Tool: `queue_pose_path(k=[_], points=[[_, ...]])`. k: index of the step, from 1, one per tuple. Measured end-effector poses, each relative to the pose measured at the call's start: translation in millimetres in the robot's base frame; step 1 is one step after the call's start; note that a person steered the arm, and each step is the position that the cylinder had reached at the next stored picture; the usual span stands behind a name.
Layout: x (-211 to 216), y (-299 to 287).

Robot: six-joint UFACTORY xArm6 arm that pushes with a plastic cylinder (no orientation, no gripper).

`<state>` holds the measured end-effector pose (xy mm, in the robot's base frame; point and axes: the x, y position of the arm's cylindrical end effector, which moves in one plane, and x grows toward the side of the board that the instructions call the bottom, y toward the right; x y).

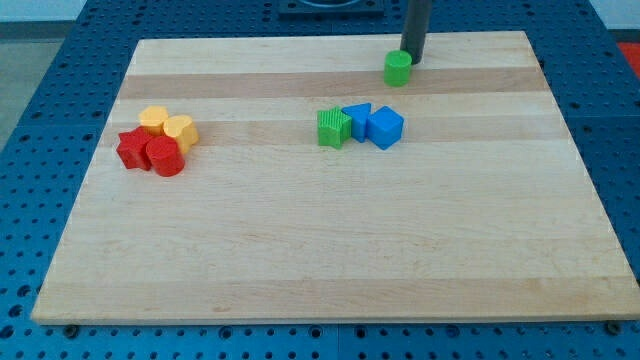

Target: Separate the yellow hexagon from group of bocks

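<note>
Our tip (pixel 412 59) sits at the view's top, touching the green cylinder (pixel 398 68). No claw here, just a rod. The yellow hexagon (pixel 154 120) is far to its lower left, packed against the yellow heart (pixel 181 131), red star (pixel 133 148) and red cylinder (pixel 165 156).
</note>
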<state>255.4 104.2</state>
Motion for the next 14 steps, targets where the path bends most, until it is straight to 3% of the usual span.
queue_pose_path(k=[3, 5, 9, 10, 11, 14], points=[[65.3, -62.0], [67.3, -114.2], [67.3, -361.8], [90.0, -397.1], [121.4, -403.6], [128.9, -338.7]])
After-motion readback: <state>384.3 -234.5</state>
